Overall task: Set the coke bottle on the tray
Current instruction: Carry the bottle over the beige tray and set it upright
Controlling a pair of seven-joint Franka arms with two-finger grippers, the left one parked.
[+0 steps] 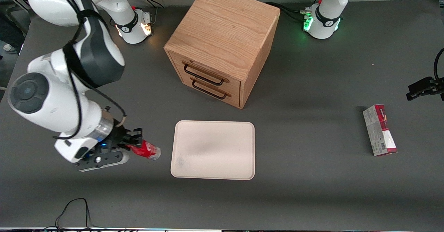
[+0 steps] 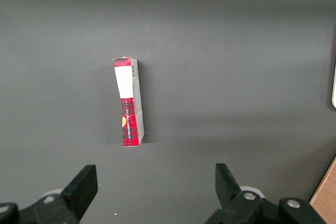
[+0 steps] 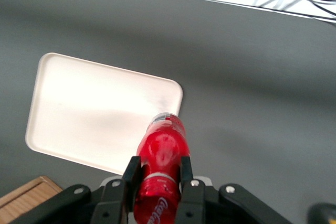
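The right arm's gripper (image 1: pixel 134 145) hangs just beside the tray (image 1: pixel 213 172), at the tray's short edge toward the working arm's end of the counter (image 1: pixel 312 197). Its jaws pinch the coke bottle (image 1: pixel 147 151), which hangs close to vertical in the grasp, one end poking out toward the tray. In the right wrist view the jaws close on the bottle (image 3: pixel 160 156) partway along its body, with the free end projecting over the tray's rim (image 3: pixel 176 90).

The main risk is the bottle's attitude. Released while near vertical like this, it could still tip onto its side and, being round, could roll off over the low rim. A release too early would leave it on the counter short of the tray. Because the jaws grip a smooth round body, a quick swing might also let it pivot or slip. The wooden cabinet (image 1: pixel 222 44) stands farther from the front camera than the tray and seems well clear of the path.
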